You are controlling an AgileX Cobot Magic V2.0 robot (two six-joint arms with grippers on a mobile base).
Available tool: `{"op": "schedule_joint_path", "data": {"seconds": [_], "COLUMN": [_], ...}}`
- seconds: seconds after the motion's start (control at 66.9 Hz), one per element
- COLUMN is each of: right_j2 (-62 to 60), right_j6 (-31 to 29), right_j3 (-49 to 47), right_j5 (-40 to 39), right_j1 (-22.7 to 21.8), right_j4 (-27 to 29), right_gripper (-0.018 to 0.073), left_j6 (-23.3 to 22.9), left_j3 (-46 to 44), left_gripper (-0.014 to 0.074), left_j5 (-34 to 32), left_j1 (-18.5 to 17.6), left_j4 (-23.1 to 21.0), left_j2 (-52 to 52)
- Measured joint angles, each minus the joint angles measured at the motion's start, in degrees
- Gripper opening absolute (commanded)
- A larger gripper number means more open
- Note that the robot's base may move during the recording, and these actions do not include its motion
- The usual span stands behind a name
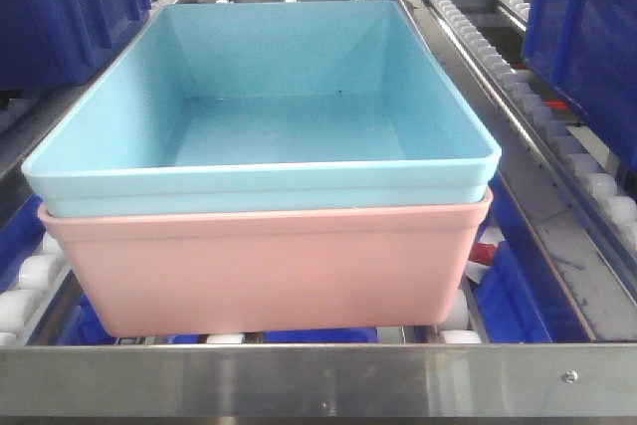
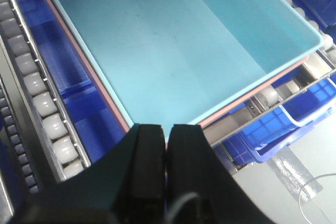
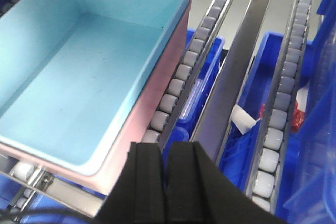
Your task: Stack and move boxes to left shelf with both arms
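Nearest the front camera, running across the bottom edge: a steel crossbar of the left shelf (image 1: 299,370), carrying rails of small white roller wheels (image 1: 22,291). Just behind that bar, sitting on the rollers: the salmon pink tub (image 1: 269,266), with the light blue tub (image 1: 259,106) nested inside it, blue rim resting just above pink rim. Both sitting level, the blue one showing nothing inside. Flanking the stack at upper left and right: dark blue crates (image 1: 587,37). More blue crates showing under the rails.

Looking down from the left wrist: the left gripper (image 2: 167,145) hanging at the bottom of the frame, its black fingers (image 2: 149,156) pressed nearly together with only a thin slit between, holding nothing. Directly ahead of those fingertips: a corner of the blue tub (image 2: 178,45), a sliver of pink rim (image 2: 105,100) peeking beside it. Whether touching the rim, hard to tell. To the left of the fingers, a roller rail (image 2: 39,98).

Looking down from the right wrist: the right gripper (image 3: 167,153) likewise drawn nearly closed, gripping nothing. Ahead and to the left of these fingers (image 3: 184,171): the stacked tubs, blue (image 3: 68,77) within pink (image 3: 152,103). Straight ahead, close beside the pink wall, a roller rail (image 3: 184,61); another rail (image 3: 286,77) off to the right.
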Motion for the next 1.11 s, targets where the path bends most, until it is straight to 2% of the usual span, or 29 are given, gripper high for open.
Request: {"op": "schedule_joint_path", "data": {"seconds": [0.134,0.254,0.359,0.852,0.926,0.986,1.106], "right_j2": [-5.53,-6.56,-6.60,-6.69,-6.69,-6.69,-6.69], "right_j6": [0.00,0.00,0.00,0.00,0.00,0.00,0.00], "right_j3": [3.95,4.49,4.49,4.49,4.49,4.49,4.49], "right_j5": [-0.15,-0.23,-0.23,-0.36,-0.36,-0.36,-0.36], "right_j1": [0.00,0.00,0.00,0.00,0.00,0.00,0.00], "right_j4": [-0.22,-0.39,-0.48,-0.48,-0.48,-0.48,-0.48], "right_gripper": [0.0055,0.0055,0.0055,0.0055,0.0055,0.0055,0.0055], "left_j6": [0.00,0.00,0.00,0.00,0.18,3.28,16.96], "left_j3": [0.11,0.13,0.13,0.23,0.23,0.23,0.23], "left_gripper": [-0.0001,-0.0001,-0.0001,-0.0001,-0.0001,-0.0001,-0.0001], "left_j5": [1.22,4.69,6.40,6.88,6.56,5.99,3.33], "left_j1": [-0.11,-0.11,-0.11,-0.11,-0.11,-0.11,0.03], "left_j4": [-1.25,-4.40,-5.00,-5.23,-6.91,-11.48,-21.67], "left_j2": [-0.03,-0.03,-0.03,-0.03,-0.03,-0.03,-0.12]}}
